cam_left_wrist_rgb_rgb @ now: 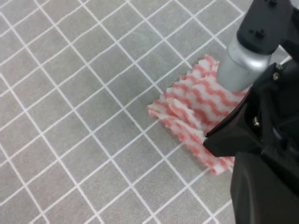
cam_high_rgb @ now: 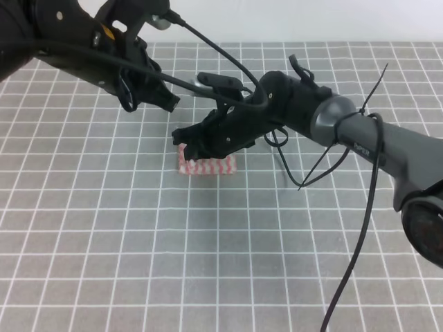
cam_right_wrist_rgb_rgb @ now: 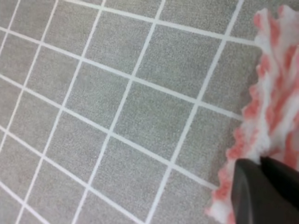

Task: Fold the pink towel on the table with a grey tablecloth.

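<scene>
The pink towel [cam_high_rgb: 208, 166] lies bunched into a small strip on the table with a grey tablecloth [cam_high_rgb: 208, 263]. In the left wrist view the pink towel [cam_left_wrist_rgb_rgb: 191, 114] shows wavy doubled layers. My right gripper [cam_high_rgb: 185, 142] reaches across from the right and sits low over the towel's upper left corner. In the right wrist view its dark fingertips [cam_right_wrist_rgb_rgb: 252, 191] are closed together on the edge of the pink towel [cam_right_wrist_rgb_rgb: 273, 107]. My left gripper [cam_high_rgb: 149, 104] hangs above and left of the towel, fingers closed together, holding nothing.
The right arm's black body and silver joint [cam_left_wrist_rgb_rgb: 240, 65] fill the right side of the left wrist view, over the towel. Black cables [cam_high_rgb: 360, 228] hang from the right arm over the cloth. Grey grid cloth [cam_right_wrist_rgb_rgb: 117, 107] extends all around.
</scene>
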Controlling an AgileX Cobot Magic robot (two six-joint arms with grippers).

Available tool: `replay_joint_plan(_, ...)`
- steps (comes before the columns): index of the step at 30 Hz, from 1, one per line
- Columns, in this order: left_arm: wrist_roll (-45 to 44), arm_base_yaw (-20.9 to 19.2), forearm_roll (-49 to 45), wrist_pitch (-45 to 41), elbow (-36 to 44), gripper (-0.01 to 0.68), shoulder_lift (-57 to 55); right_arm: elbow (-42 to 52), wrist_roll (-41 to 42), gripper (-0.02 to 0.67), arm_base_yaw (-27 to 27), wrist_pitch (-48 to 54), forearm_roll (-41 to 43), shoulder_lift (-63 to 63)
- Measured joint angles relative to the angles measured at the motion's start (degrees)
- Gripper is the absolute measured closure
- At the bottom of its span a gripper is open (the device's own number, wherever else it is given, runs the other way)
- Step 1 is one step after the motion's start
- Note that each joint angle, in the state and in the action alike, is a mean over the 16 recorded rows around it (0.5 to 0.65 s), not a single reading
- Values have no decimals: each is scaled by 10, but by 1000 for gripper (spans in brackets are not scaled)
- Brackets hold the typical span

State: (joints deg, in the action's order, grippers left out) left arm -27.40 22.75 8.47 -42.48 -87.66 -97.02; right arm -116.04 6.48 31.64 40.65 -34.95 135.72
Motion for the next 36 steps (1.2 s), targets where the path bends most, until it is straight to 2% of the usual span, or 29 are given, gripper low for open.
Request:
replay_joint_plan(3,0,0,-3,0,0,673,0,0,2,653,0,-4,-6,4)
replay_joint_plan(15,0,0,-7,-2,0,673,0,0,38,479,-1,-7,-82,7)
replay_joint_plan(18,0,0,-7,-3,0,673,0,0,55,468,-3,0,-103,6)
replay_joint_plan(22,0,0,-7,-5,0,673,0,0,77,502,-5,5,-122,9)
replay_joint_plan(31,0,0,-8,-4,0,672,1,0,101,643,-8,10,-131,15)
replay_joint_plan(36,0,0,-12,0,0,672,1,0,101,662,-14,15,-125,7)
